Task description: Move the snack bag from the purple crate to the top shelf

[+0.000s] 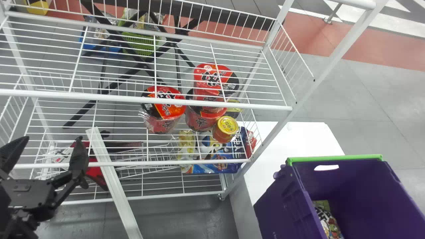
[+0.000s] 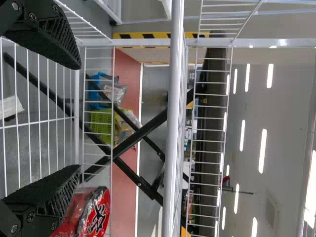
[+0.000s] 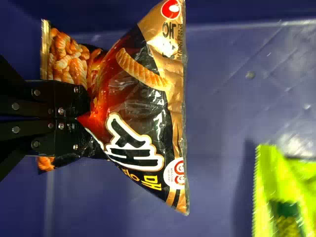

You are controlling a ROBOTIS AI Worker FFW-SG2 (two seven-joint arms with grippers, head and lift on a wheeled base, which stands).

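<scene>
Spanning the left and centre of the head view, a white wire rack (image 1: 146, 99) stands with its tiers one above another. Crossed black bars (image 1: 132, 68) show through its wires. To the rack's right is a white table (image 1: 298, 136), and nearer the camera, the purple crate (image 1: 279, 205), open at the top and edged in green along its far rim. The left gripper (image 1: 51, 141) is at the rack's near left side, its fingers spread wide with nothing between them. The right gripper (image 3: 86, 118) is inside the crate, its fingers closed on the snack bag (image 3: 131, 106), a black, red and gold package pinched at its middle, both ends spreading outward. A lime-green packet (image 3: 279, 192) lies apart from it against the purple interior. Beyond the rack's wires are a green basket (image 1: 141, 43) and, just beside it, a blue basket (image 1: 116, 49). A blue printed pack (image 1: 219, 159) lies near the rack's right end. Red noodle cups (image 1: 166, 106) are grouped on the rack, and beside them is a small jar (image 1: 227, 125) with a yellow lid.
</scene>
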